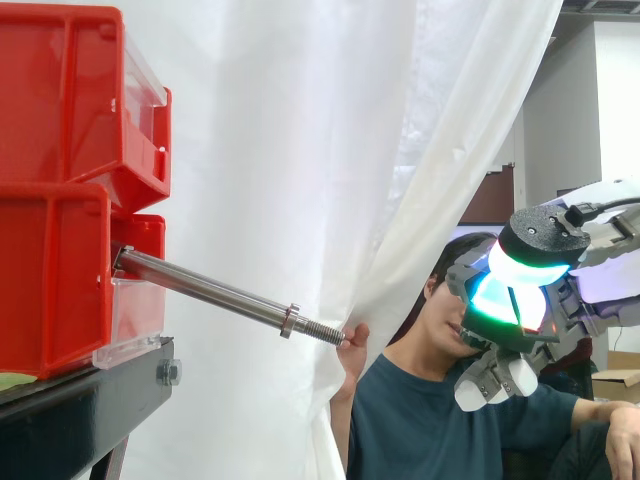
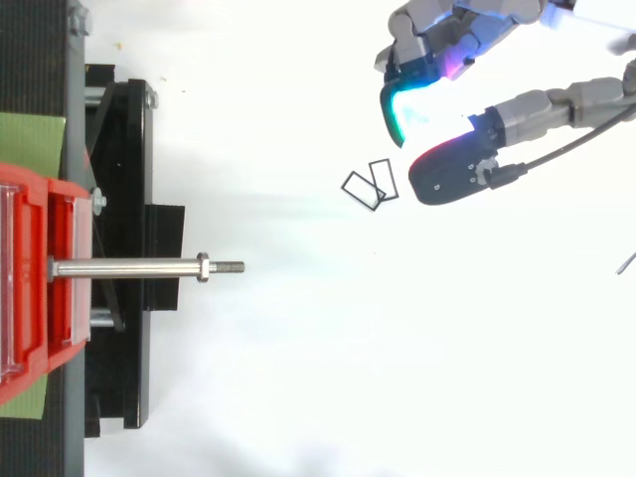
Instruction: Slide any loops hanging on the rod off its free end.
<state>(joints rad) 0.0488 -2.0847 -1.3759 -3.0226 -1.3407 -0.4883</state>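
Steel rod point(image 2: 129, 267) on red bin point(image 1: 50, 290) | black loops point(image 2: 371, 187) near hand point(image 2: 452, 30) | fingers spread apart

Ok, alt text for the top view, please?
The steel rod juts from the red bins with nothing hanging on it. Two small black rectangular loops show overlapping against the white ground, close to the open hand at upper right.

Bright, even light is filling both views. In the side view the white curtain point(image 1: 300, 150) is glowing, with soft grey shadows sitting in its folds, and a highlight is running along the steel rod point(image 1: 210, 290). The pads point(image 1: 500, 300) of the hand point(image 1: 497, 378) are shining green and cyan. From above, the white ground point(image 2: 348, 378) is washing out almost to glare, and shadows are barely showing.
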